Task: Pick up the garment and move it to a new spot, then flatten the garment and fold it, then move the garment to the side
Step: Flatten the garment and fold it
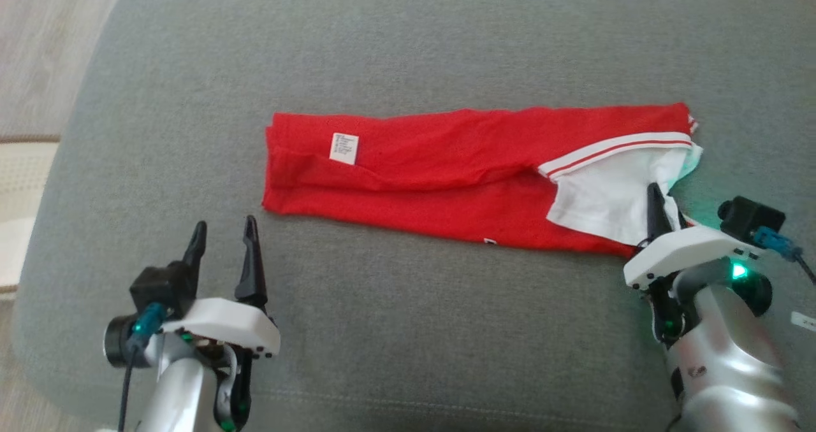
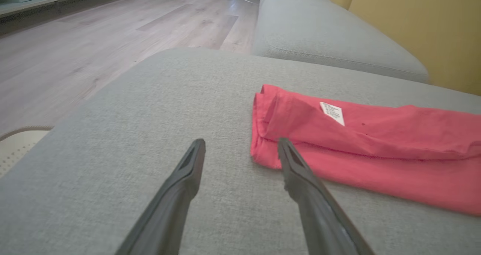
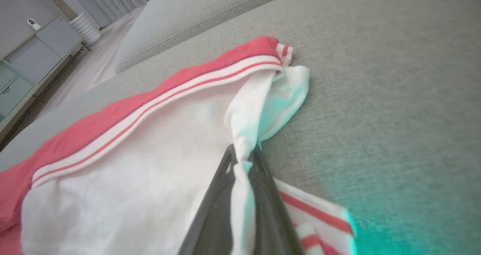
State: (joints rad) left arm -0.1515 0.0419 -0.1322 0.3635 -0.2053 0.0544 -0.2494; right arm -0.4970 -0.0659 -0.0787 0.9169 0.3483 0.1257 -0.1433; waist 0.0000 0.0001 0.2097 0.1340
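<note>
The garment (image 1: pixel 446 171) is a red shirt with white, red-striped trim, folded into a long band across the grey cushion (image 1: pixel 408 330). A white label (image 1: pixel 344 148) shows near its left end. My right gripper (image 1: pixel 655 193) is shut on the white cloth at the garment's right end; in the right wrist view a pinched fold of white fabric (image 3: pixel 240 161) runs between its fingers (image 3: pixel 263 183). My left gripper (image 1: pixel 222 231) stands open just off the garment's near left corner, holding nothing. In the left wrist view the left gripper (image 2: pixel 240 146) shows its right finger beside the red edge (image 2: pixel 263 157).
The cushion's left edge drops to a wooden floor (image 2: pixel 75 40) with a pale rug corner (image 2: pixel 18 142). A second grey cushion (image 2: pixel 319 33) and a yellow wall (image 2: pixel 413 22) lie beyond. Cabinets (image 3: pixel 30 59) stand far off.
</note>
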